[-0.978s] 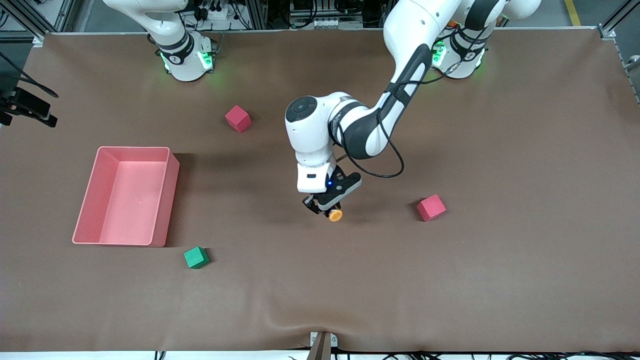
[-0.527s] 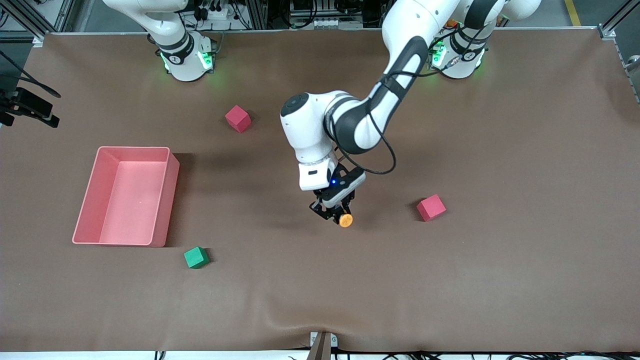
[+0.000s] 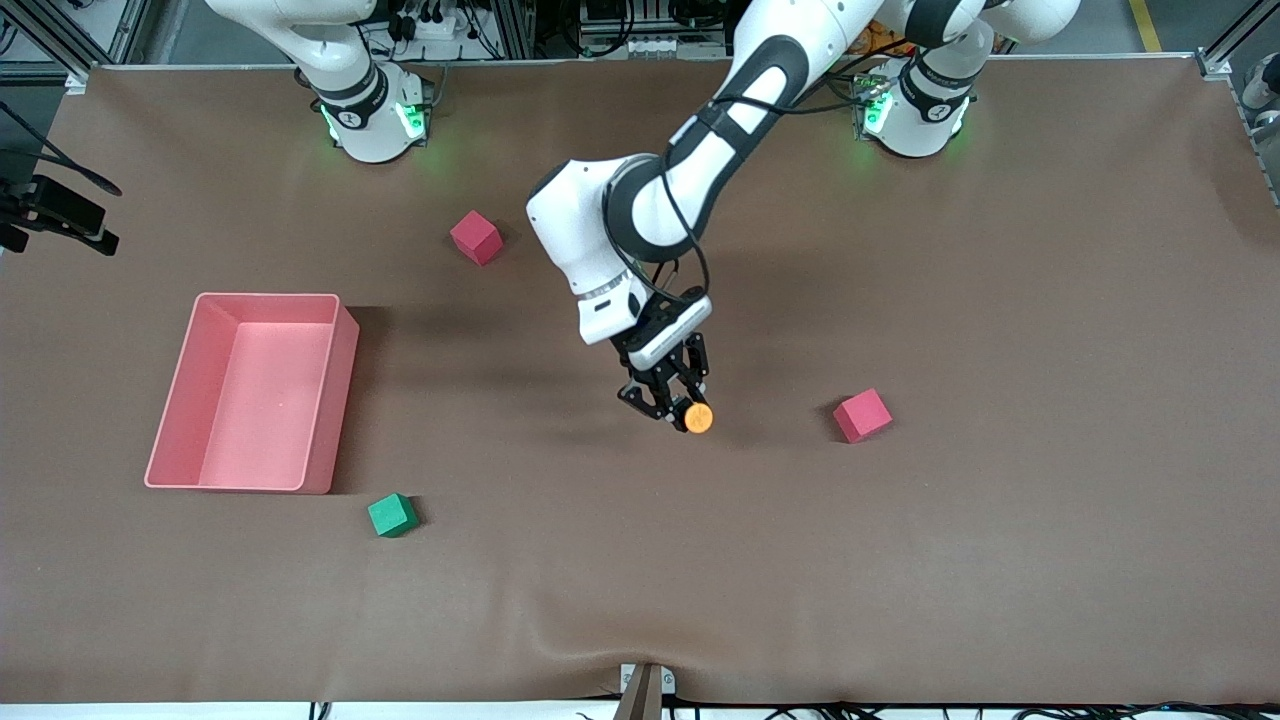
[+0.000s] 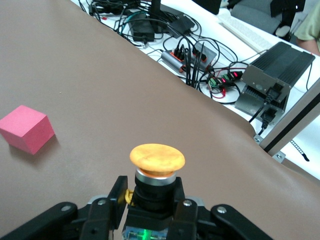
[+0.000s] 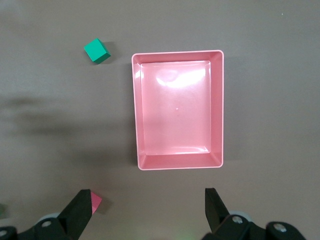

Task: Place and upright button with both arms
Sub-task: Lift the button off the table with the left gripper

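Left tool [image 3: 672,400] tilted up, button [image 3: 698,418] gripped

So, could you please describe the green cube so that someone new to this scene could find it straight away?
Start at the big pink tray toward the right arm's end of the table. Just off the tray's corner nearest the front camera sits the green cube, alone on the brown mat. It is the green block nearest the tray; two other cubes are pink-red.
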You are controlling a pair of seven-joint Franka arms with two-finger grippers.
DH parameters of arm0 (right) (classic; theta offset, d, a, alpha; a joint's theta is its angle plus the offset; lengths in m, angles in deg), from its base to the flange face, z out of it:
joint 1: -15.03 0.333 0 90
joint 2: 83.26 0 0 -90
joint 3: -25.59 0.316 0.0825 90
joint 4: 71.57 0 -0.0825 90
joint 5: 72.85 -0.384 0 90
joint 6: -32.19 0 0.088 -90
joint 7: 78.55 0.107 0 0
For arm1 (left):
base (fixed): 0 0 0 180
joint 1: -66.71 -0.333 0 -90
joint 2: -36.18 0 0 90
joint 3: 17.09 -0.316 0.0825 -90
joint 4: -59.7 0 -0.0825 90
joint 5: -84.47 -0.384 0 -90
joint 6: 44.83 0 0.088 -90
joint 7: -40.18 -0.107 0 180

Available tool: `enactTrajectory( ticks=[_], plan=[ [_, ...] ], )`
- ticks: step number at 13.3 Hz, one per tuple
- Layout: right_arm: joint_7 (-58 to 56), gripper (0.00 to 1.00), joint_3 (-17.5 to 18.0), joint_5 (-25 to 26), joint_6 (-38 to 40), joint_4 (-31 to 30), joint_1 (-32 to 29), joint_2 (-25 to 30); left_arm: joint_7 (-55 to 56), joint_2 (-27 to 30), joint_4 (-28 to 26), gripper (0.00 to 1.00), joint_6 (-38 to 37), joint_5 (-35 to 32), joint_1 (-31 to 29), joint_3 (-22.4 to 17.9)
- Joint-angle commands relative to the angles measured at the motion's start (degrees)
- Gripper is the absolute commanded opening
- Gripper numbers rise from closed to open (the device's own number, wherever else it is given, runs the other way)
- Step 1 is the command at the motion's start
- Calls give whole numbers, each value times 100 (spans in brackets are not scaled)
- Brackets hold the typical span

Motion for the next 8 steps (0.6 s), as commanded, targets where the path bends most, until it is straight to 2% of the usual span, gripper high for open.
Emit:
enactTrajectory(
  ticks=[1, 3, 8],
  plan=[
    [93, 100, -11, -8, 26, 73, 33, -27, 676, -30, -146, 0, -135, -484, 214, -82],
    [93, 100, -11, -8, 26, 82, 7, -44, 1197, -318, -146, 0, -161, -1187, 458, -73],
    [93, 100, -28, -8, 34, 99, -29, -44, 1013, -1022, -164, 0, -1583, -1498, 996, -73]
  ],
)
